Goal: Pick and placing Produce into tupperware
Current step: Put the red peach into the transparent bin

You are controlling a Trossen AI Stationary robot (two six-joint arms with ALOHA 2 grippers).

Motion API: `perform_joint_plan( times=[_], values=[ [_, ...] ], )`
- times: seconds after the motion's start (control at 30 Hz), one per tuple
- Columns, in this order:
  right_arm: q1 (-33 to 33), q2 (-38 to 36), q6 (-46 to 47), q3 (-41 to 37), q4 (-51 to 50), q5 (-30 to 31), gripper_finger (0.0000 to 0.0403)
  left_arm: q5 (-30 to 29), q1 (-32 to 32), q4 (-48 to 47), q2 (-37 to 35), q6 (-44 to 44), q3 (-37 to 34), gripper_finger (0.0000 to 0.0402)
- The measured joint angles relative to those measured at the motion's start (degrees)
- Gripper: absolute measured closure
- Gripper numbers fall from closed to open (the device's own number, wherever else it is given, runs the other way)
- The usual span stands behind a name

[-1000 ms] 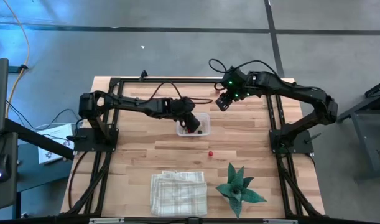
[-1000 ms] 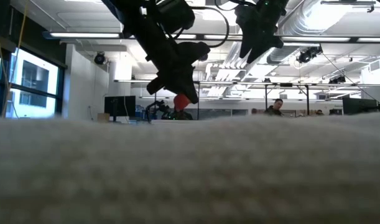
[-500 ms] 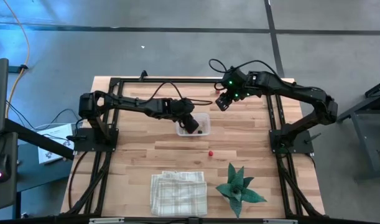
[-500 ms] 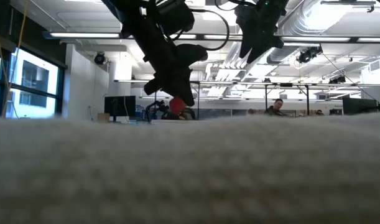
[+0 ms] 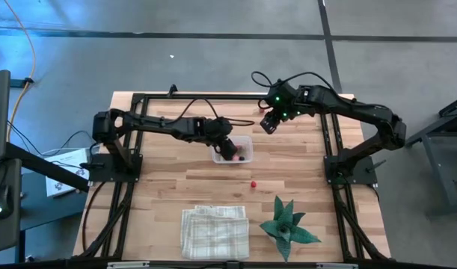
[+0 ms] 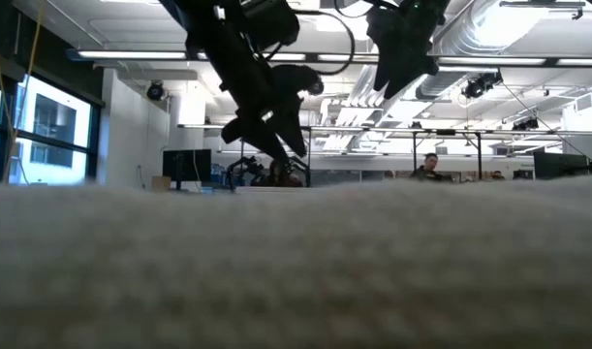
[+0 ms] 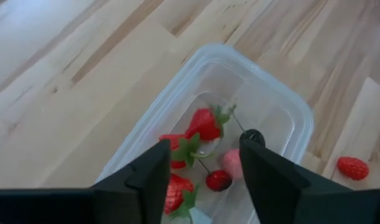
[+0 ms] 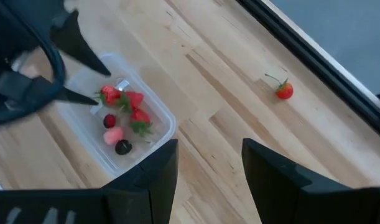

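The clear tupperware [image 5: 244, 140] stands on the wooden table near its middle, and shows in the left wrist view [image 7: 289, 102] and the right wrist view [image 8: 160, 116]. Several tiny pieces of produce lie in it: red strawberries [image 7: 205, 123], a pink piece [image 7: 232, 163] and dark ones [image 7: 217, 180]. One red piece [image 5: 253, 182] lies on the table nearer the front, another [image 8: 284, 91] near the far frame rail. My left gripper [image 7: 203, 146] hangs open over the tupperware [image 5: 228, 151], holding nothing. My right gripper [image 5: 267, 123] waits open above the table's far right part.
A white-and-grey checked folded cloth [image 5: 215, 232] and a green spiky plant [image 5: 286, 224] sit near the front edge. A black frame [image 5: 198, 96] runs round the table. The cloth fills the low view's lower half [image 6: 296, 262].
My left gripper has opened over the tupperware. The red piece that showed at its fingertips in the low view is gone from between the fingers; it has let go. My right arm has kept still.
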Motion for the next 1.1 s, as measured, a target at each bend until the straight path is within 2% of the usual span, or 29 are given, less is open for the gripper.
perform_joint_plan(
  times=[0.2, 0.4, 0.67, 0.8, 1.1],
  values=[
    [-4.7, 0.1, -9.7, 0.0, 0.1, -8.4, 0.0234, -0.5, 0.1, -4.4, -4.4, 0.1, 0.0, 0.0171],
    [-11.9, 1.0, -21.4, 0.0, -0.3, -10.1, 0.0234, -2.0, 0.1, -12.6, -10.5, -2.0, 0.0, 0.0152],
    [-17.5, 6.6, -35.2, 0.9, -6.2, -10.3, 0.0234, -7.5, 0.1, -21.4, -15.5, -6.3, 0.0, 0.0158],
    [-18.1, 12.2, -38.2, 6.9, -9.2, -10.3, 0.0234, -8.3, 0.1, -22.3, -15.8, -8.4, 0.0, 0.0157],
    [-16.2, 26.5, -42.7, 27.5, -15.1, -10.3, 0.0234, -8.3, 0.0, -22.4, -15.8, -9.8, 0.0, 0.0157]
  ],
)
